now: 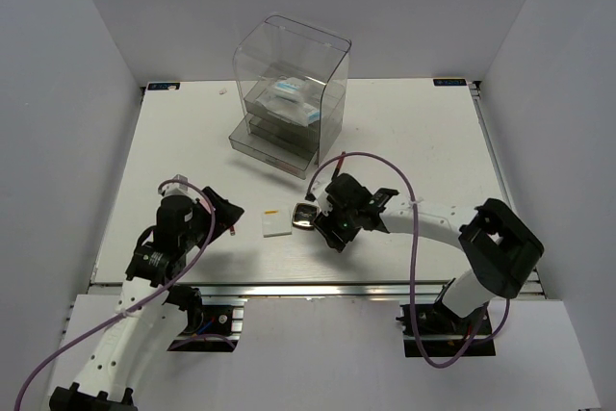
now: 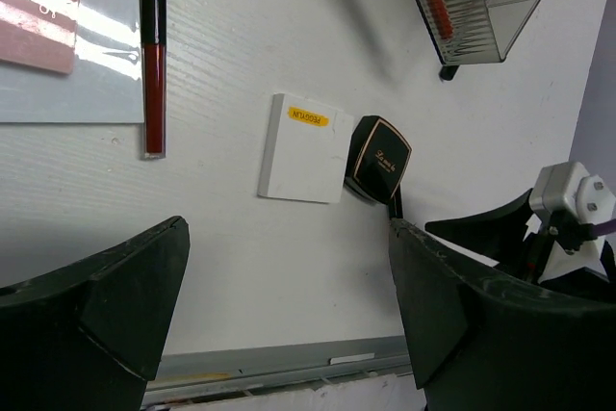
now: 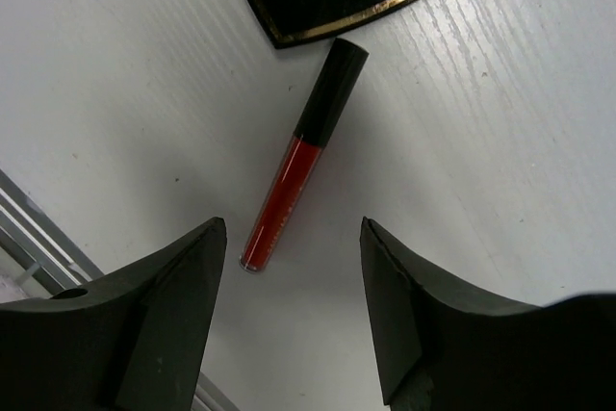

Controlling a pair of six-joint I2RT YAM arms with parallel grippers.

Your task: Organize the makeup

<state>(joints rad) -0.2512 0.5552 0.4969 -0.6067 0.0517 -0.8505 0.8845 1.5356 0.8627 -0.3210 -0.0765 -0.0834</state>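
Left gripper [image 2: 286,223]: hovering near-left of the box [image 1: 252,55], well apart from it. Its jaws are standing wide apart and gripping nothing, probably so they can drop over a loose item.
Right gripper [image 3: 293,223]: hanging low on the near side of the box, jaws parted and holding nothing. They are straddling the red stick [image 3: 298,175] on the table [image 1: 423,141] below, which looks like lining up a pinch across its thin body.
Box: standing toward the far edge and serving as the store, so sorted makeup is sitting in its drawers.
Packets [image 1: 294,98]: lying inside the box in an upper drawer, apparently already put away.
Pink pad [image 2: 38,16]: lying flat well to the near-left of the box, overlapping a paler sheet, waiting its turn.
White pad [image 2: 303,146]: lying flat on the near side of the box, its edge meeting the compact [image 2: 378,159].
Compact: sitting just beside the white pad, on the pad's right side. It seems to be tilting, though I cannot tell on what.
Dark stick [image 2: 153,64]: lying between the two pads, farther from the box than the white one.
Red stick: lying just beyond the compact's corner, near the box's near side, between the right gripper's fingers.
Progress: several pieces are waiting outside the box, so much of the sorting looks undone.
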